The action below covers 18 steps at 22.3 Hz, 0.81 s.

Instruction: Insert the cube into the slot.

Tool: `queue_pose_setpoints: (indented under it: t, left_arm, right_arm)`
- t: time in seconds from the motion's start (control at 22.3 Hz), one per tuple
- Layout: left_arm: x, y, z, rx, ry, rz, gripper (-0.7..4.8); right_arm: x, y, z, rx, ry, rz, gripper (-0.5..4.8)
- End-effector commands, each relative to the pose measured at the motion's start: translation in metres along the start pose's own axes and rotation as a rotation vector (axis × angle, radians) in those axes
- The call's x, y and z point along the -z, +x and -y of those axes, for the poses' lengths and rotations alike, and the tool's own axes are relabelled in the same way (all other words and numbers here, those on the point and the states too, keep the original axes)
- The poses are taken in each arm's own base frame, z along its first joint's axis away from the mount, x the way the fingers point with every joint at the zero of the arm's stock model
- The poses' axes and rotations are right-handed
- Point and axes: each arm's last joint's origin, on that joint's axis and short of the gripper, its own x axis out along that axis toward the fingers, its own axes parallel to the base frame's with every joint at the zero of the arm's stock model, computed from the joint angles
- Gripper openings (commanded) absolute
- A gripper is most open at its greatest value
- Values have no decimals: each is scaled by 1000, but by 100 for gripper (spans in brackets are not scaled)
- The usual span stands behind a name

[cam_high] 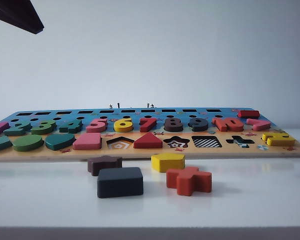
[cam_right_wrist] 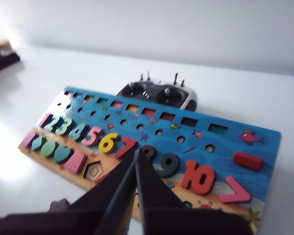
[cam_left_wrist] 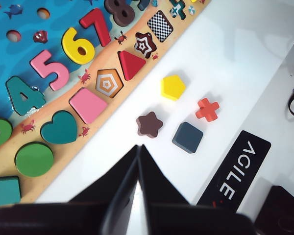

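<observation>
Cube point(cam_high: 120, 182): dark navy-black; star piece point(cam_high: 104, 164) beside it: dark brown; pentagon block point(cam_high: 168, 162): yellow; cross piece point(cam_high: 189, 180): orange-red; puzzle board point(cam_left_wrist: 19, 54): blue over tan, checkerboard slot point(cam_left_wrist: 160, 26) black-and-white; counter point(cam_high: 250, 200): white; tools point(cam_left_wrist: 138, 152) point(cam_right_wrist: 135, 155): black.

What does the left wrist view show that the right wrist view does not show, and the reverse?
Only the left wrist view shows the dark cube, the yellow pentagon block, the red cross block and the checkered square slot, below the shut left gripper.

Only the right wrist view shows the remote controller behind the board, the red 10 and the shut right gripper.

Both show the puzzle board with the yellow 6, the pink square and the empty pentagon slot.
</observation>
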Motion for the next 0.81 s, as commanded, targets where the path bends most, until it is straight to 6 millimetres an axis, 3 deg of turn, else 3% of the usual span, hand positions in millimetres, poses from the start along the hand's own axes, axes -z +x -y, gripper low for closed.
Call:
queue_pose_setpoints:
  t: [0.04, 0.27, 0.36, 0.67, 0.81]
  left_arm:
    - [-1, 1, 0, 9, -12, -7, 17]
    - [-1, 4, -2, 10, -21, -21, 17]
    - [-2, 4, -3, 6, -22, -24, 17]
    - [-2, 4, -2, 7, -20, -23, 17]
    - [-2, 4, -2, 7, -19, -23, 17]
  right_arm:
    - [-7, 10, -13, -77, -147, -147, 12]
    - [-22, 30, -40, -273, -427, -386, 87]
    - [-29, 38, -50, -371, -521, -447, 162]
    - [-33, 63, -66, -590, -568, -507, 348]
    - [-20, 80, -68, -596, -572, -599, 346]
